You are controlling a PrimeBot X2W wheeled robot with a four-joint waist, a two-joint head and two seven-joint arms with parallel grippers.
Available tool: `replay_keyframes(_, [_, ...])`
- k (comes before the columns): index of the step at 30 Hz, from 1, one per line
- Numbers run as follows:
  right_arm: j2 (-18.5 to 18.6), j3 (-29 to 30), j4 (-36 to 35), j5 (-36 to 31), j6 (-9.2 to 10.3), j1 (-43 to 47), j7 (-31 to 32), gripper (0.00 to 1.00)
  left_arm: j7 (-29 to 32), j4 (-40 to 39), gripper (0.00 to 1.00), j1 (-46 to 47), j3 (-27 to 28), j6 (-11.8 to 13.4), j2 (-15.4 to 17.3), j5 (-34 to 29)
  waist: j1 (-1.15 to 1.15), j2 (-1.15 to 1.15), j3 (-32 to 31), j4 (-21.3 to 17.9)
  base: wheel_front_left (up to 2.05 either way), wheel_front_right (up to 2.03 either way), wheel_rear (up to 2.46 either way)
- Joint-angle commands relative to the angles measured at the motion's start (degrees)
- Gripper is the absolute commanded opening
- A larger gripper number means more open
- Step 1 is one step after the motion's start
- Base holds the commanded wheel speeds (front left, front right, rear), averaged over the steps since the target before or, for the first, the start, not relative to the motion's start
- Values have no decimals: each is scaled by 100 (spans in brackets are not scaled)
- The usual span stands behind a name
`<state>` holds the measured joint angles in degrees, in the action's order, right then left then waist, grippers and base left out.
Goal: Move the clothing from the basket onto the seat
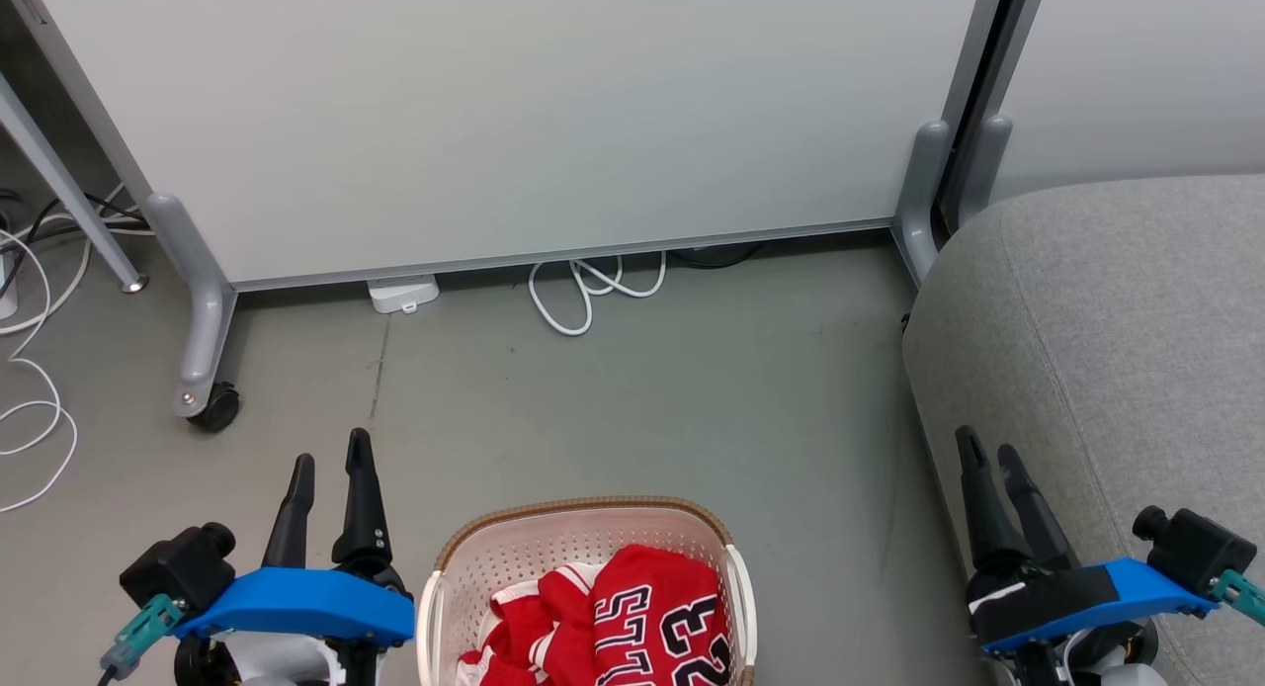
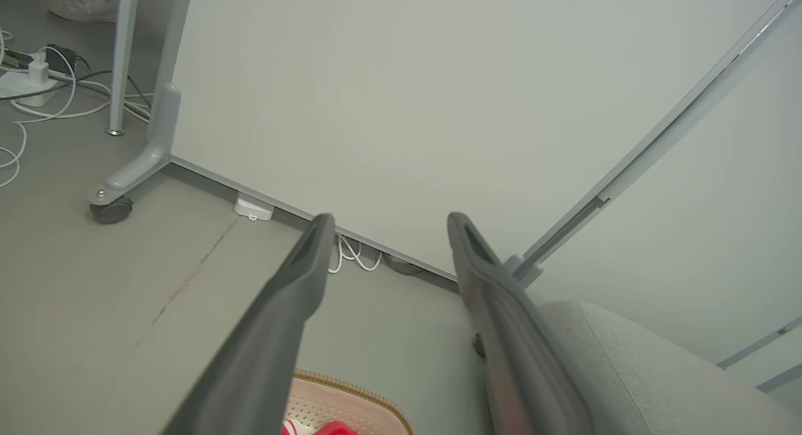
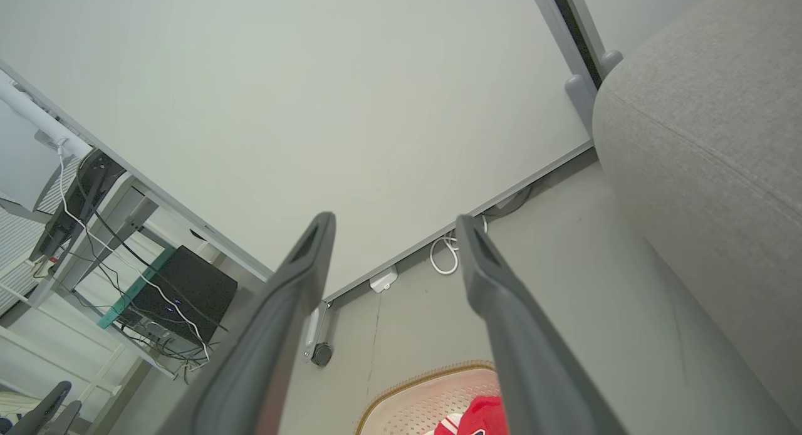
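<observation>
I am holding my left pincer [image 1: 332, 449] out over the floor [image 1: 642, 399], just left of the basket [image 1: 583, 506]. Its 2 dark fingers are pointing away from me and standing well apart, with nothing between them. My right pincer [image 1: 986, 441] is hovering on the right, in front of the seat's [image 1: 1117, 320] left side; I cannot tell whether it is touching the fabric. Its fingers are also standing parted and gripping nothing.

The basket is sitting on the floor near me, between my 2 pincers, with its near part running off the bottom edge of the head view. Both red garments are lying inside it. The jersey [image 1: 662, 607] is resting on the right with its 23 facing up, and the shorts [image 1: 524, 627] are lying crumpled on the left, showing white trim. The seat is standing to the right of the basket, apart from it, with a strip of bare floor between them.

On the far side a pale panel [image 1: 544, 113] is standing on grey legs, 1 ending in a black caster [image 1: 212, 406]. A white cable [image 1: 593, 291] is lying looped under the panel's lower edge.
</observation>
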<state>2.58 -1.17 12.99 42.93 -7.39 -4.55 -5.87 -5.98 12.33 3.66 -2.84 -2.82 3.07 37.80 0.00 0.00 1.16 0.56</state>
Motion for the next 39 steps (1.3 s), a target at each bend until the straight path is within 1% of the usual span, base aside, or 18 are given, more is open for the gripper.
replay_keyframes(1, [32,-24,-50,-186,-9,-134,-60,100,-59,-33,100,152,-53,26,47,-185,0,0,4,3,0,0,0])
replay_keyframes(19, [36,-191,-73,-1281,-11,-139,-346,100,-339,-12,100,194,-371,169,118,-1303,0,0,35,34,0,0,0])
replay_keyframes(39, [40,-340,-92,-2303,-13,-115,-616,100,-605,-18,100,195,-610,233,140,-2369,0,0,37,68,0,0,0])
